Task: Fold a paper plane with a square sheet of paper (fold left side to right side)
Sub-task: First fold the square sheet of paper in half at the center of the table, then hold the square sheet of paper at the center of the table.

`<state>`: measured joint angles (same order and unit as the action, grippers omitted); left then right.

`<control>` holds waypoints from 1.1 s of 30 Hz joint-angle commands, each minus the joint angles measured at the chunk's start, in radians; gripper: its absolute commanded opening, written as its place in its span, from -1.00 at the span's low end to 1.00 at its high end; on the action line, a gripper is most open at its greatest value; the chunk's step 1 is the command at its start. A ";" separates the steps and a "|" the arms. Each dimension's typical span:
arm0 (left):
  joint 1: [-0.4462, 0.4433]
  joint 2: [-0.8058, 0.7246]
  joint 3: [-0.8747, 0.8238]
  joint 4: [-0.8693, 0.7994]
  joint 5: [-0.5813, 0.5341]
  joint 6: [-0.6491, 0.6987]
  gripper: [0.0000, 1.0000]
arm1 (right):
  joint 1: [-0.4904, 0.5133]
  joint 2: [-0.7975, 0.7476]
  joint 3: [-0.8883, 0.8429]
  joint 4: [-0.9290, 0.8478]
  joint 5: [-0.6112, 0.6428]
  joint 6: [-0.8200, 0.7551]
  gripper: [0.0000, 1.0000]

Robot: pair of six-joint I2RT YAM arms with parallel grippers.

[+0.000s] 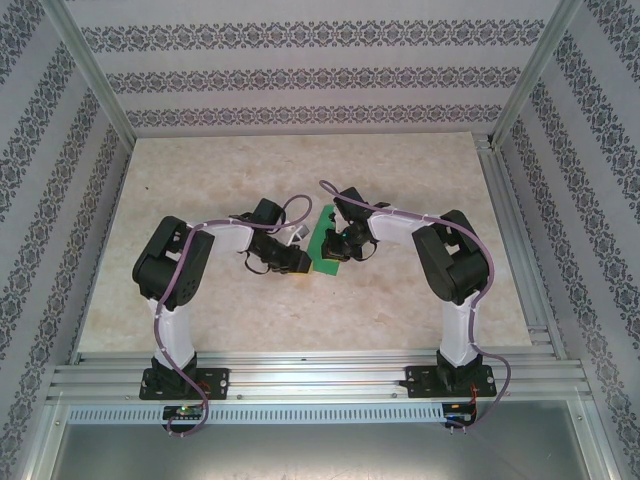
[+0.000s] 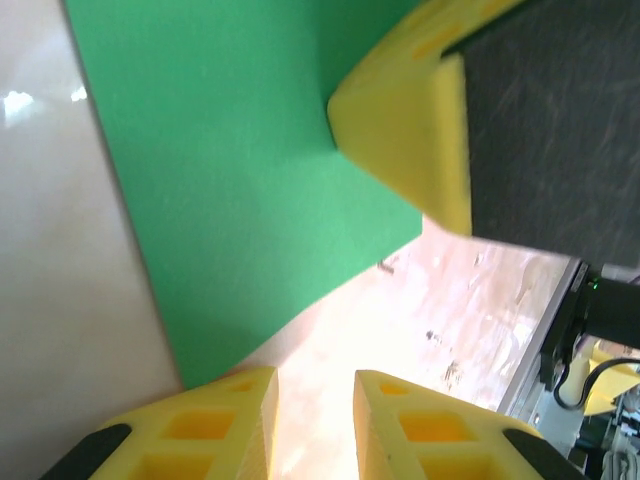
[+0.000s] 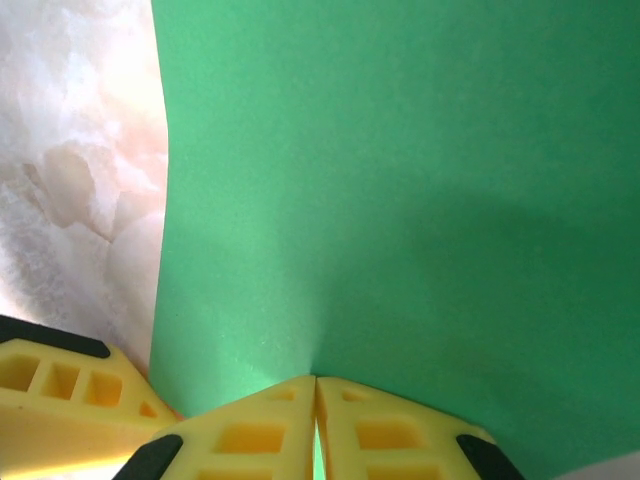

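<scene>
Right tool (image 3: 316, 395) clamped on paper (image 1: 322, 250) edge, sheet bowing off counter (image 1: 300, 170). Left tool (image 2: 315, 400) fingers apart, paper corner just ahead. Looks thin, floppy, creases easy imo. Pinch corners or edges, gently.

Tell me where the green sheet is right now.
In the top view the green sheet sits near the middle of the table, between the two grippers; the right gripper is pinching its edge, the open left gripper just beside it.

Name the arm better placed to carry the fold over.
Right, probably: the right gripper is shut on the square sheet of paper, while the left gripper sits open beside its corner.
</scene>
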<state>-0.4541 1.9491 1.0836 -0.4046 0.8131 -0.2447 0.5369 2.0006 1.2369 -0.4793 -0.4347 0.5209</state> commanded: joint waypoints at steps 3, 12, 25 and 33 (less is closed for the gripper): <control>0.007 -0.074 -0.029 -0.062 0.025 0.039 -0.46 | 0.018 0.074 -0.027 -0.074 0.096 -0.026 -0.79; 0.030 -0.118 0.019 0.153 0.004 -0.162 -0.64 | 0.020 0.075 -0.019 -0.077 0.097 -0.028 -0.78; -0.011 0.061 0.046 0.235 -0.118 -0.234 -0.69 | 0.026 0.078 -0.022 -0.068 0.091 -0.022 -0.79; -0.025 0.065 0.001 0.145 -0.193 -0.165 -0.69 | -0.011 -0.029 0.003 -0.037 0.039 -0.005 -0.77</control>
<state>-0.4679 2.0022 1.1248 -0.2054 0.7090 -0.4515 0.5400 1.9953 1.2453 -0.4885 -0.4278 0.5144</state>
